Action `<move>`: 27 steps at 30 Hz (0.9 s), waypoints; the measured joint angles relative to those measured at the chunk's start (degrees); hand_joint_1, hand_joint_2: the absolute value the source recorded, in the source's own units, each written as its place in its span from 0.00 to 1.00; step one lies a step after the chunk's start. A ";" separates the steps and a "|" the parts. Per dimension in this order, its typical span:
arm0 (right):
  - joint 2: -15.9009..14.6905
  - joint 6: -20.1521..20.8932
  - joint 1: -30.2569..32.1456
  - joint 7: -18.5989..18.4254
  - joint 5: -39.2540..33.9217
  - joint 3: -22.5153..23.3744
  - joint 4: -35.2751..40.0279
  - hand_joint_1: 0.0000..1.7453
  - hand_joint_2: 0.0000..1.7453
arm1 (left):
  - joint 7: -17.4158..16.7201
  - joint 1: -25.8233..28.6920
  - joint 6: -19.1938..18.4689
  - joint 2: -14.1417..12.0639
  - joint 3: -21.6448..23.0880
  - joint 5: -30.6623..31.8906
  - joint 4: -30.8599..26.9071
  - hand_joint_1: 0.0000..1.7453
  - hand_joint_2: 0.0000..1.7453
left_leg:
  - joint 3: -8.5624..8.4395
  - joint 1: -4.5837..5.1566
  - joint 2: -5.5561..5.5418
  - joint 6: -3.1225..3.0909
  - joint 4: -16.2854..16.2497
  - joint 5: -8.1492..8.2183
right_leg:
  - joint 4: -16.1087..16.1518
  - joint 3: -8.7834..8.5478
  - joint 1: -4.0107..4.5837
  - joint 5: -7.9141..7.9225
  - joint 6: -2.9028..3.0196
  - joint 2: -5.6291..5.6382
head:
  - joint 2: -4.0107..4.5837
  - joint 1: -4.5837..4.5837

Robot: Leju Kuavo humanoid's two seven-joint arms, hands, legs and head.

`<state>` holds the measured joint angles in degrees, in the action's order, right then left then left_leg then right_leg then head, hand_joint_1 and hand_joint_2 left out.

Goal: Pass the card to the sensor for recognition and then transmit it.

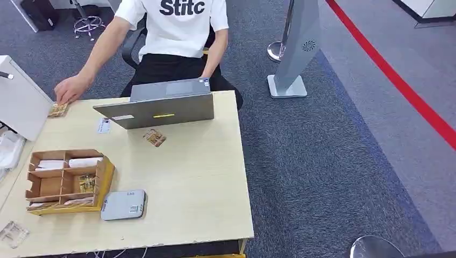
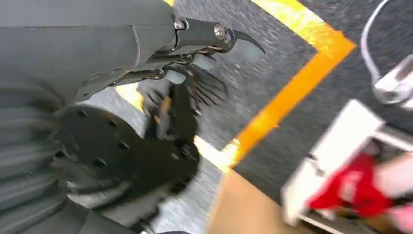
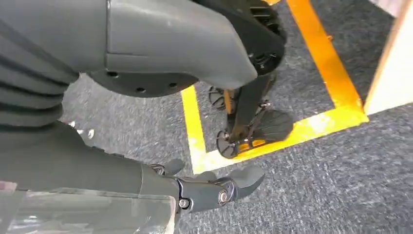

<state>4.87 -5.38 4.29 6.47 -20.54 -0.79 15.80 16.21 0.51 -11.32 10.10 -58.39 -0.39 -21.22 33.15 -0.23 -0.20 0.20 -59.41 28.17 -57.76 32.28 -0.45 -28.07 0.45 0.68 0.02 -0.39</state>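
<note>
Both hands hang by the floor, left hand [image 2: 204,48] and right hand [image 3: 209,187] empty, fingers apart; I judge nothing started; next, reach a card [image 1: 154,137] beside the sensor [image 1: 123,205].

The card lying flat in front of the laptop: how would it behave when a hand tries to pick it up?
The card looks thin and flat on the table, so probably light and hard to get fingers under. Pushed, it would likely slide, not roll or tip.

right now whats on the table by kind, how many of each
laptop: 1
wooden organizer: 1
grey sensor pad: 1
patterned cards lying loose: 3
white card: 1
total: 7
</note>
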 joint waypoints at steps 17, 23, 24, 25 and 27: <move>0.00 -4.37 -2.54 0.55 -5.25 0.64 -3.47 0.00 1.00 | 11.85 -3.44 -14.64 3.85 -22.30 -15.47 0.15 0.00 1.00 | 0.00 0.02 0.00 0.00 0.00 0.00 | 0.00 0.00 -0.01 0.00 -0.01 -0.01 | 0.00 0.00; 0.04 -5.40 -3.02 0.46 -2.63 -1.09 -4.46 0.00 1.00 | 15.12 -3.65 -16.18 5.25 -26.57 -20.16 -3.38 0.00 1.00 | 0.01 0.02 -0.03 0.00 0.00 0.00 | 0.00 0.01 -0.01 0.00 -0.01 -0.03 | -0.02 -0.02; 0.07 -5.38 -3.10 0.46 -2.28 -1.33 -4.57 0.00 1.00 | 16.23 -3.65 -16.42 5.66 -26.56 -20.00 -4.33 0.00 1.00 | 0.01 0.02 -0.04 0.00 0.00 0.00 | 0.00 0.01 -0.01 0.00 -0.01 -0.04 | 0.00 0.02; 0.07 -5.38 -3.20 0.46 -1.86 -1.62 -4.74 0.00 1.00 | 17.45 -3.63 -16.64 5.93 -26.56 -19.61 -6.06 0.00 1.00 | 0.01 0.01 -0.03 0.00 0.00 0.00 | 0.00 0.01 0.00 0.00 -0.01 -0.04 | 0.00 0.00; 0.07 -5.40 -3.31 0.18 -1.52 -2.38 -4.98 0.00 1.00 | 18.32 -3.60 -16.59 6.75 -26.56 -19.26 -10.02 0.00 1.00 | 0.02 0.01 -0.03 0.00 0.00 0.00 | 0.00 -0.01 0.01 0.00 -0.01 -0.04 | 0.00 0.00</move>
<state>4.94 -10.78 0.98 6.64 -22.05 -3.17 10.82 34.53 -3.09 -27.91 16.85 -84.96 -19.65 -31.24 33.17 -0.22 -0.24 0.20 -59.41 28.17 -57.76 32.27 -0.44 -28.07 0.44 0.64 0.02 -0.40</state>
